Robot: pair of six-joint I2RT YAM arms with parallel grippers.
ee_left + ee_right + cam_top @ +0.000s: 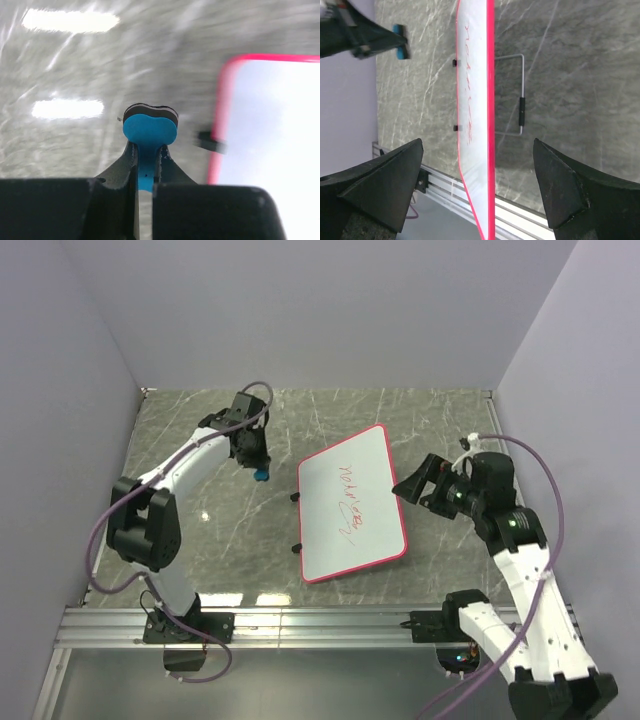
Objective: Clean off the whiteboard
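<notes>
The whiteboard (352, 505) is white with a red-pink rim and stands tilted on a wire stand at the table's middle, with red scribbles on its face. It also shows in the left wrist view (280, 150) and edge-on in the right wrist view (476, 125). My left gripper (258, 466) is shut on a small blue eraser (149, 131) and holds it just left of the board's upper left edge. The eraser also shows in the right wrist view (401, 42). My right gripper (418, 486) is open and empty, its jaws wide just to the right of the board's right edge without touching it.
The grey marble table (200, 520) lies between grey walls. An aluminium rail (320, 625) runs along the near edge. The board's wire stand (517, 95) shows behind it. Black clips (296, 498) stick out at the board's left edge.
</notes>
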